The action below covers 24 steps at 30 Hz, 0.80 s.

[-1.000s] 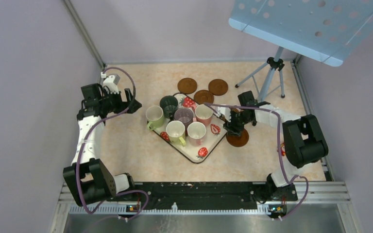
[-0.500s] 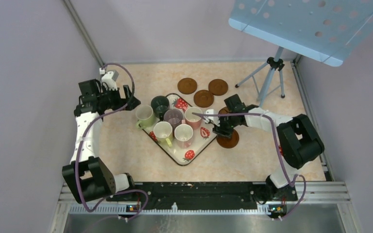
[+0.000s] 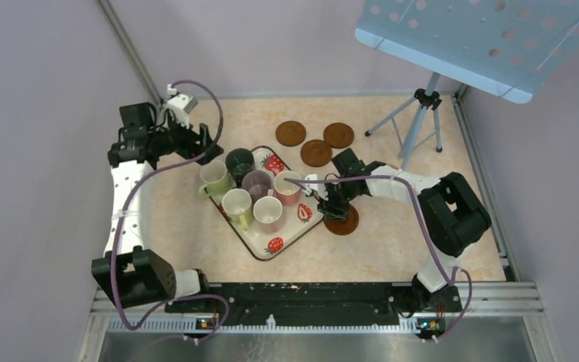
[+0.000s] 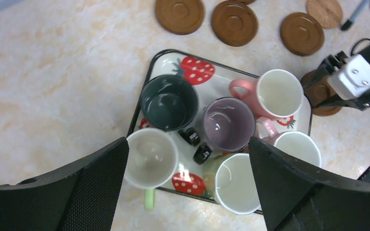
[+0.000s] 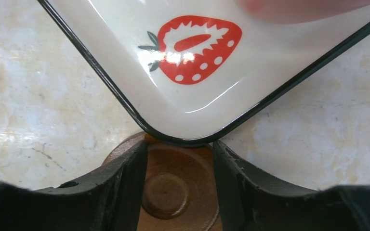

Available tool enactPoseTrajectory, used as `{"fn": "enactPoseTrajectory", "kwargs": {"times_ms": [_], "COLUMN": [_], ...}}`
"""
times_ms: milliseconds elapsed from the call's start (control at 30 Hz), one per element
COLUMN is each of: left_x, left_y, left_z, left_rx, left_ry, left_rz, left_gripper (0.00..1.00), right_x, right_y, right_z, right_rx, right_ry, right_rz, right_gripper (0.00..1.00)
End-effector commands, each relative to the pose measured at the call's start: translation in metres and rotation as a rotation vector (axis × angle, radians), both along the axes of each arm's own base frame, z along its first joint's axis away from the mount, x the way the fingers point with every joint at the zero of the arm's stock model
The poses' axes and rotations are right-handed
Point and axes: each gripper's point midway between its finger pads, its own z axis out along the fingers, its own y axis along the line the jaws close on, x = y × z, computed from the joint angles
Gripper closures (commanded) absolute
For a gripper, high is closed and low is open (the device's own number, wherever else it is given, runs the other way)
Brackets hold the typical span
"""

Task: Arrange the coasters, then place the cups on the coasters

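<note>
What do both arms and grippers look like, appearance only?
Left arm and right arm: white links, black joint housings, purple cable looped along each. Left gripper and right gripper: black fingers; the left's pads show a fine mesh texture.

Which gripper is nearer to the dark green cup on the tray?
Left. The left gripper is close by, to the left of the dark green cup; the right gripper is across the tray, at its right corner.
</note>
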Motion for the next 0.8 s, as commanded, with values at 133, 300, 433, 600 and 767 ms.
{"fn": "enactPoseTrajectory", "kwargs": {"times_ms": [133,300,433,600,767], "left_x": [-0.038,-0.065,-0.095,-0.114,-0.119], "left_y": [-0.118,-0.181,-0.230,-0.268,-0.307], "left_z": [0.004,-0.021,-0.043,-0.077,-0.096], "left_rx": [0.237,0.398,0.475,0.525,0.530], "left_ry": [-0.116,-0.142,-0.199,-0.210,-0.296], "left_rz": [-0.382,-0.547,-0.737,-0.910,-1.016], "left_gripper": [0.01,0.01,0.01,0.01,0.01], "right_x": [0.000,0.014,0.021,0.026,0.042], "right_y": [0.001,-0.026,-0.053,-0.083,-0.103], "right_z": [0.052,0.072,0.079,0.086,0.095], "right_rx": [0.160,0.193,0.220,0.269,0.326], "right_ry": [0.078,0.065,0.068,0.099,0.107], "right_rz": [-0.088,-0.236,-0.345,-0.478,-0.602], "right_gripper": [0.37,0.32,0.32,0.32,0.32]}}
